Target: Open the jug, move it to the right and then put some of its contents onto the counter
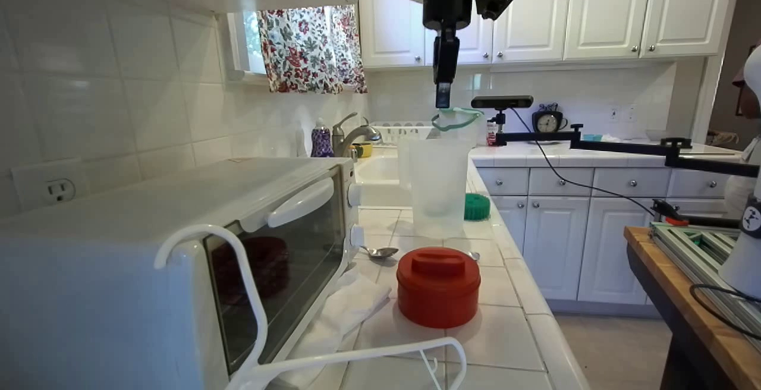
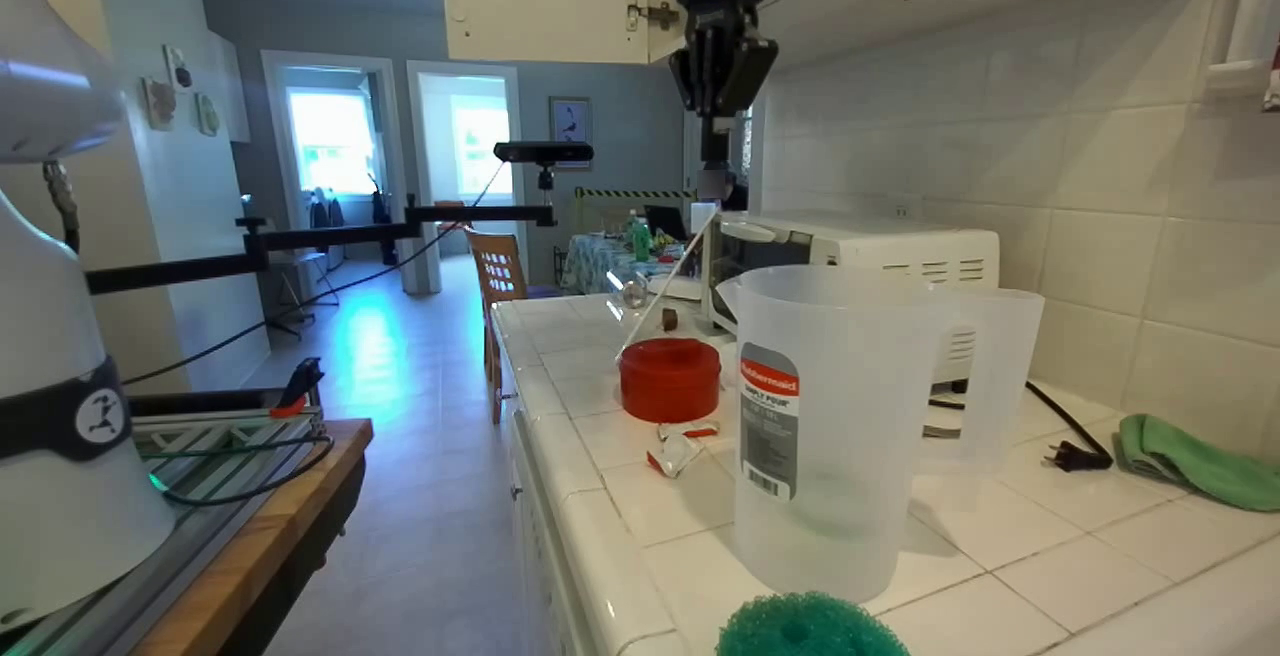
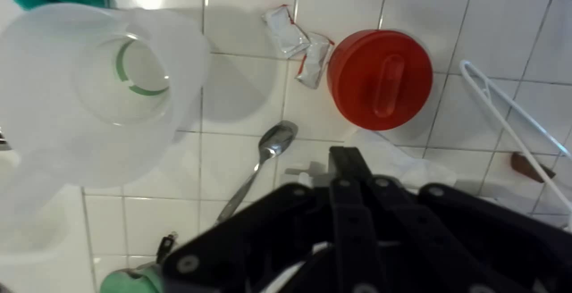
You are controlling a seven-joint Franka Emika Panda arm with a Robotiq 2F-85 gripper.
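White-tiled kitchen counter (image 1: 502, 336), apparently set out for pouring

In an exterior view. Jug (image 1: 440, 194), translucent: stood upright on the counter, beyond a squat, lidded red pot (image 1: 439, 286). Gripper (image 1: 443, 98): hung higher than both, probably for clearance.

In an exterior view. Jug handle (image 2: 1005, 366): faced the wall (image 2: 1080, 116), perhaps to leave the pouring lip (image 2: 730, 298) roomward. Green scrubber (image 2: 810, 626): lay near the jug.

In the wrist view. Fingers (image 3: 342, 163): were pressed together, pinching nothing visible; presumably idle between steps. Jug: was uncovered; inside too unclear to tell. Packets (image 3: 286, 36), two: lay between jug and red pot. Spoon (image 3: 277, 140): lay near, perhaps meant for scooping.
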